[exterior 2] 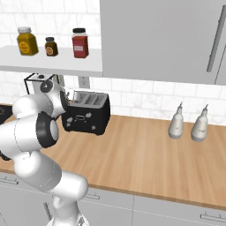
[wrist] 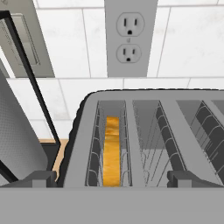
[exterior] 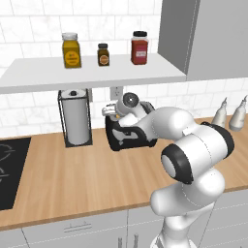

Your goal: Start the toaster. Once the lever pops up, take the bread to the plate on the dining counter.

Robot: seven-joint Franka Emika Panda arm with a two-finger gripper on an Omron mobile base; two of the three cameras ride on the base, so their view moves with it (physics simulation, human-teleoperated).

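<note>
The black toaster (exterior: 127, 137) stands on the wood counter against the tiled wall, partly hidden by my arm; it also shows from the other side (exterior 2: 86, 115). In the hand view I look down on its grey slotted top (wrist: 148, 109). The bread (wrist: 111, 151), a golden-brown slice, stands sunk in the leftmost slot. My gripper (wrist: 111, 178) hovers just above the toaster's top, open, its fingertips (wrist: 40, 177) set wide on either side of the left slots, holding nothing. In the left base view the gripper (exterior: 112, 116) hangs over the toaster's left end. The plate and the dining counter are out of view.
A paper towel roll in a black wire holder (exterior: 76, 121) stands close left of the toaster. A wall outlet (wrist: 130, 37) is behind it. A shelf with three spice jars (exterior: 102, 54) hangs overhead. Two pale bottles (exterior 2: 189, 124) stand to the right, a black cooktop (exterior: 10, 169) far left.
</note>
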